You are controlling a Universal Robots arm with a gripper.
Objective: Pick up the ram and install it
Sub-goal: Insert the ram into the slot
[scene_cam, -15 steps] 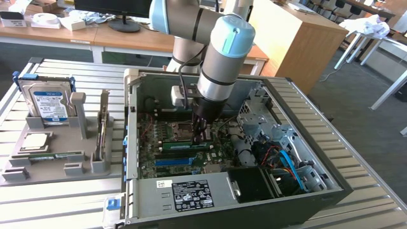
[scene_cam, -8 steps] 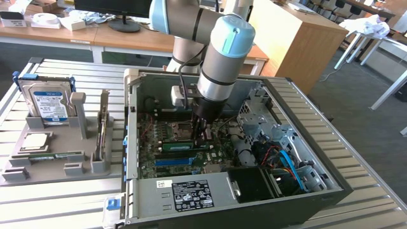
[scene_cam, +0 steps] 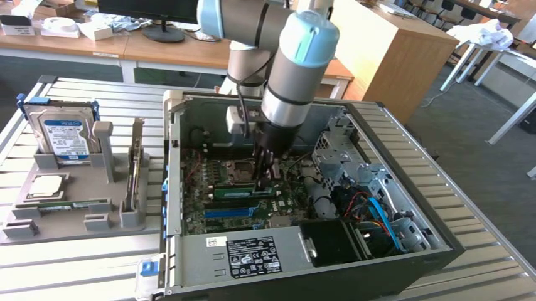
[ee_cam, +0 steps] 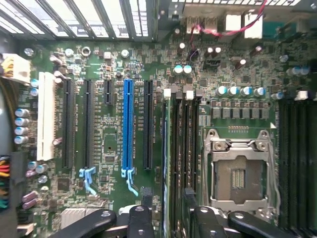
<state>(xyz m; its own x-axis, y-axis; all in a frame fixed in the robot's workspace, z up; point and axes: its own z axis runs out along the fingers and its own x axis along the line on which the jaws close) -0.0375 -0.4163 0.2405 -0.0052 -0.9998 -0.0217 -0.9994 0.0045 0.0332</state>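
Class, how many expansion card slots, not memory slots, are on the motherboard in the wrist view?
6, side by side: white slot at one end, two long black slots, short black slot, blue slot, black slot nearest the memory slots. More may be hidden.

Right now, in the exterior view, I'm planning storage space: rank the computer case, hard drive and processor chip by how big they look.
Largest: computer case, by far.
Middle: hard drive.
Smallest: processor chip.
The drive and chip sit close together, so nearness hardly skews their order.

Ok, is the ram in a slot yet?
In: the ram stands edge-on in a slot beside the processor socket; the open claw straddles it. Fully latched, cannot tell.
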